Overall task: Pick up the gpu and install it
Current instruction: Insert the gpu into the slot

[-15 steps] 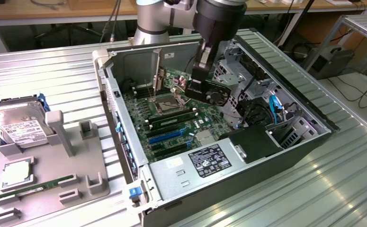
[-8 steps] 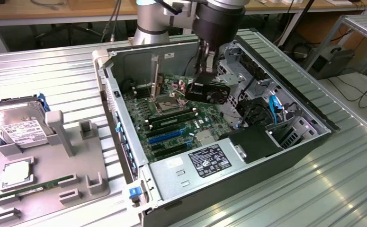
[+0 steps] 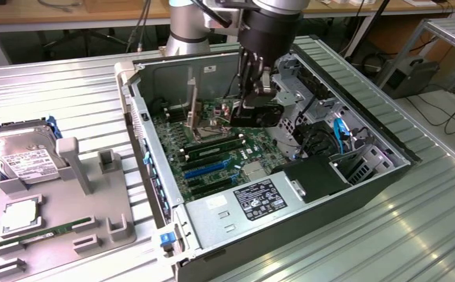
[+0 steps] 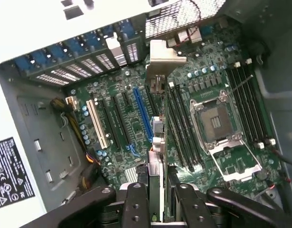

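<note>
A: Gpu [image 3: 257, 111], where?
B: Inside the case [image 3: 368, 176], up over the green board [image 3: 211, 170]. Caught in the claw [image 3: 255, 94].
A: Claw [image 4: 159, 192] shut or wide?
B: Pinched tight on the gpu [image 4: 157, 137], a black finger [image 4: 136, 202] on each flat side (card seen thin, edge-on, from the wrist).
A: Standing or lying?
B: Standing on its edge. Round black fan [image 3: 264, 116] facing out in the exterior view. Silver end [image 4: 162, 57] toward the vent wall [image 4: 189, 14].
A: Near the blue slot [image 4: 142, 114]?
B: Just beside it, lined up the same way. Touching the board or not? Cannot tell.
A: Anything outside the case?
B: Yes. A hard drive [image 3: 20, 155] and a green stick [image 3: 43, 234] on the gray tray [image 3: 55, 205], at the exterior view's left, well apart from the claw.
</note>
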Robot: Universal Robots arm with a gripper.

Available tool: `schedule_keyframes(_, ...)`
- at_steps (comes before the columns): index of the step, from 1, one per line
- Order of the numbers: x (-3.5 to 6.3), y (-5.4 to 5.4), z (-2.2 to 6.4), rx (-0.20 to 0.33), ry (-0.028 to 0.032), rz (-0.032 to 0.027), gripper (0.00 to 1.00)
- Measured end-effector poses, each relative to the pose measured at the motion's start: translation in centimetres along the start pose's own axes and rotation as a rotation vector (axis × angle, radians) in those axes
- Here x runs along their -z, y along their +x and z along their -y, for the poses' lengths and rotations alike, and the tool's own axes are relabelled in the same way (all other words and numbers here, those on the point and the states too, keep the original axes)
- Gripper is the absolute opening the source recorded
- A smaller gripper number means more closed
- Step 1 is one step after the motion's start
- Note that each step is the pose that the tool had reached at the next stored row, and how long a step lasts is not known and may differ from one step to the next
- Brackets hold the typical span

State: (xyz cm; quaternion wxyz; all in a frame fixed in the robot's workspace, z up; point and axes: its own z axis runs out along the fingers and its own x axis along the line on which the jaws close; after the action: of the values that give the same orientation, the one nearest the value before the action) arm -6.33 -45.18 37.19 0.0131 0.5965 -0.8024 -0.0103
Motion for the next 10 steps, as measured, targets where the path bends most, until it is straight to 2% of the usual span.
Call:
schedule_keyframes(2,-0.15,0.0,0.0,0.077,0.0007,-0.0025,0.26)
schedule_keyframes(10,-0.48,0.01,0.0,0.212,0.002,-0.0066,0.26)
